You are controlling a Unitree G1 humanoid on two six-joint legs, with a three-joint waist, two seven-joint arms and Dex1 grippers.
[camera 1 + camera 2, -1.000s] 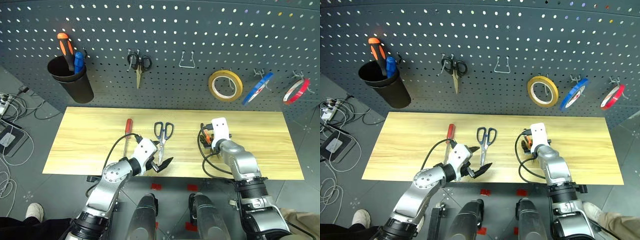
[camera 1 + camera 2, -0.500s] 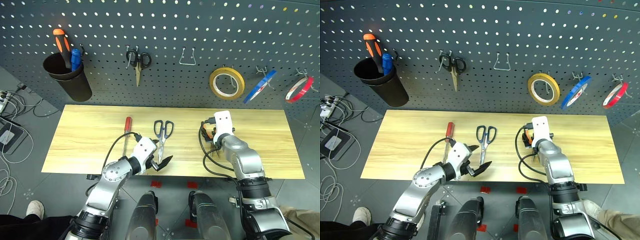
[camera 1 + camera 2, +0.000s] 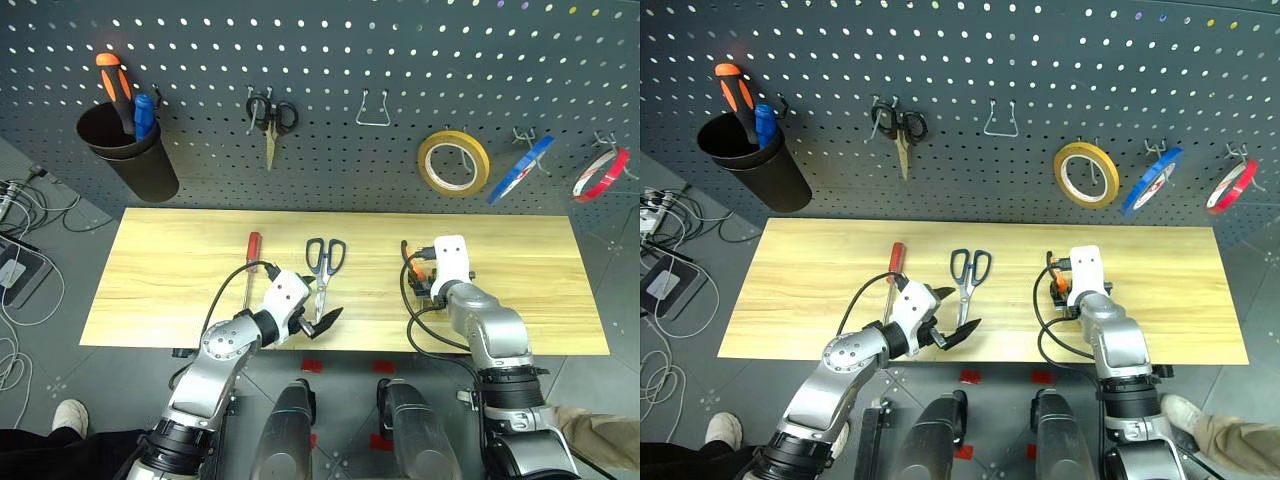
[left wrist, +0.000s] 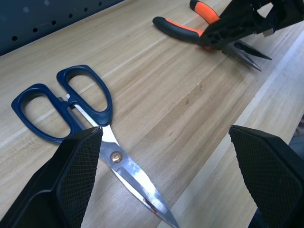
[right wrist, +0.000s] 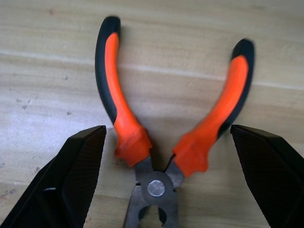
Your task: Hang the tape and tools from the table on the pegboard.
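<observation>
Both grippers spread wide over the table, nothing picked up.

The left gripper [image 3: 322,322] hovers with its fingers apart at the front edge of the table [image 3: 160,250], right by the blade tips of the large scissors [image 3: 323,268], whose dark blue loops point toward the pegboard [image 3: 330,60]. The red-handle screwdriver [image 3: 253,256] lies flat just beside them, toward the table's left end. Over on the right half, the right gripper [image 5: 156,185] sits released above the pliers [image 5: 164,137], a finger flanking each splayed orange-and-black handle, gripping neither. The pliers lie flat near the middle of the table's depth. Up on the pegboard, the red tape [image 3: 601,174] hangs on a hook at the far right, beside the blue roll [image 3: 517,170] and the yellow roll [image 3: 453,163].
</observation>
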